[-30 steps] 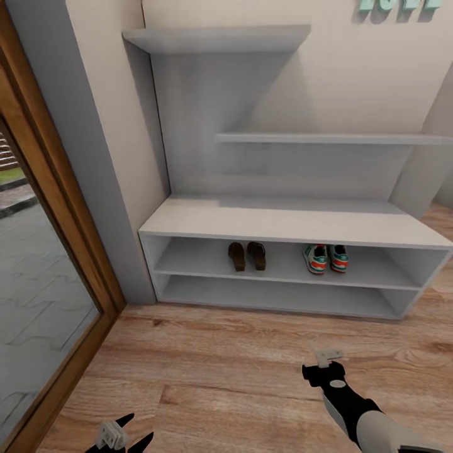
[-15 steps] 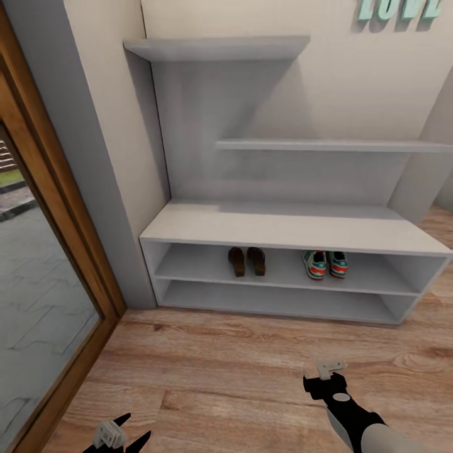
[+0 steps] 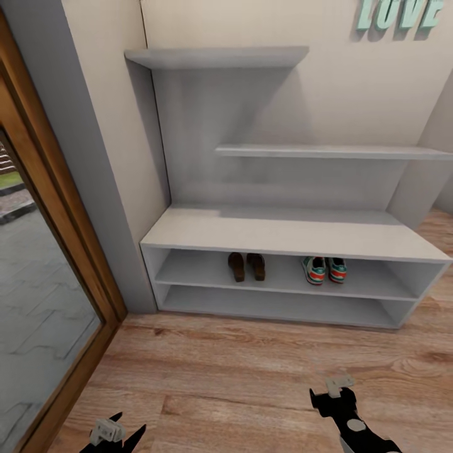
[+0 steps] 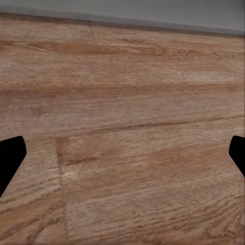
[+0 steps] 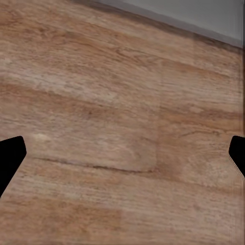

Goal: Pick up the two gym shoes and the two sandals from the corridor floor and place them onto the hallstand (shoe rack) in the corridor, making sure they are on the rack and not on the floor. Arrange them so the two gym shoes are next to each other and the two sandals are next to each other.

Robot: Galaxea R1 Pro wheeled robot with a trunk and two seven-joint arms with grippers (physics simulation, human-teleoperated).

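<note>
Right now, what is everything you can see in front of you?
Shoe rack: one, pale grey, against the wall, with two low shelves and two wall shelves above.
Sandals: two, dark brown, side by side on the upper low shelf.
Gym shoes: two, white with green and red, side by side on the same shelf, right of the sandals.
Wall letters: teal, top right.
Door frame: one, brown wood, glazed, at left.
Floor: light brown planks.
Left gripper: black, open, over the floor.
Right gripper: black, open, over the floor.

Light brown wood-grain plank corridor floor [image 4: 127, 143] spreads under the left claw [image 4: 122, 155], whose two black fingertips [image 4: 10, 153] sit wide apart with nothing between them. A pale grey strip [image 4: 153, 15] borders the boards' far edge.
</note>
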